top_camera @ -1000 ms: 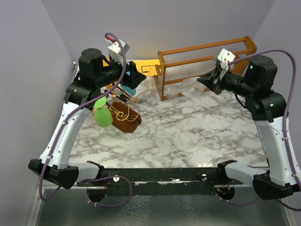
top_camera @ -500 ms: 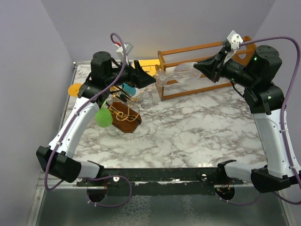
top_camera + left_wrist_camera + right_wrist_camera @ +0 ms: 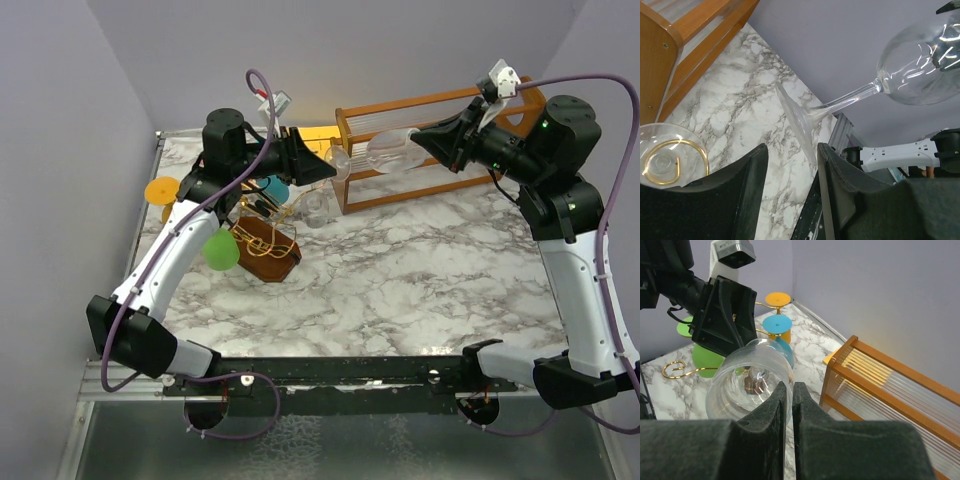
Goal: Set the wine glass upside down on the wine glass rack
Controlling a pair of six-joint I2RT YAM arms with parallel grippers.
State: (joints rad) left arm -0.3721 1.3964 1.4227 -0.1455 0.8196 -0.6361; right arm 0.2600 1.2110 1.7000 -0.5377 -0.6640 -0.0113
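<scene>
Handover: right claw (image 3: 790, 386) pinches wine glass (image 3: 385, 152); left claw (image 3: 791, 150) open around its foot (image 3: 799, 122). Next clamp foot; rack (image 3: 265, 245) at 9 o'clock.

The wine glass (image 3: 910, 65) is made of clear, smooth, glossy glass, and the table (image 3: 420, 270) is surfaced in a white and grey marble pattern. At ten o'clock the wine glass rack (image 3: 270, 255) is formed of shiny gold wire on a dark glossy wooden base. The fingers (image 3: 740, 200) of the left gripper (image 3: 790, 160) are faced with matt black, finely grained padding.
</scene>
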